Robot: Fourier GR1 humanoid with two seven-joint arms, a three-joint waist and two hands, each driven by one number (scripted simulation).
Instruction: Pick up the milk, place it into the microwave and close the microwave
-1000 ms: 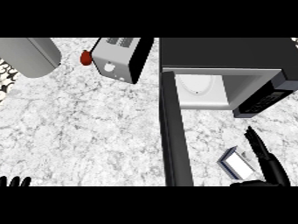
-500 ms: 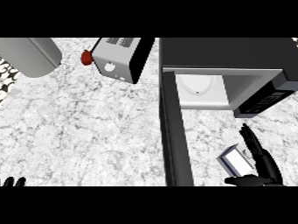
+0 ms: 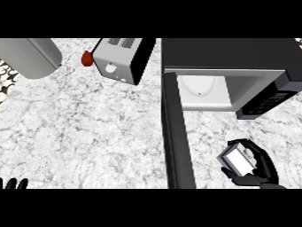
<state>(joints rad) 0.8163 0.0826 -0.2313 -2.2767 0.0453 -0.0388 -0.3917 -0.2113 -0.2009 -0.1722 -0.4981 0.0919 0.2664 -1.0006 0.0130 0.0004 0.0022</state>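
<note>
One microwave at upper right, door open. One milk carton at lower right. One toaster at top centre. One small red thing beside it. One grey cylinder at upper left. Two black hands: right hand at lower right, left hand at lower left. One marble tabletop.

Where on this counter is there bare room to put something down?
The widest bare marble lies left of the open microwave door, below the toaster. A smaller patch sits before the microwave, above the right robot hand curled round the milk. The back left is crowded.
</note>
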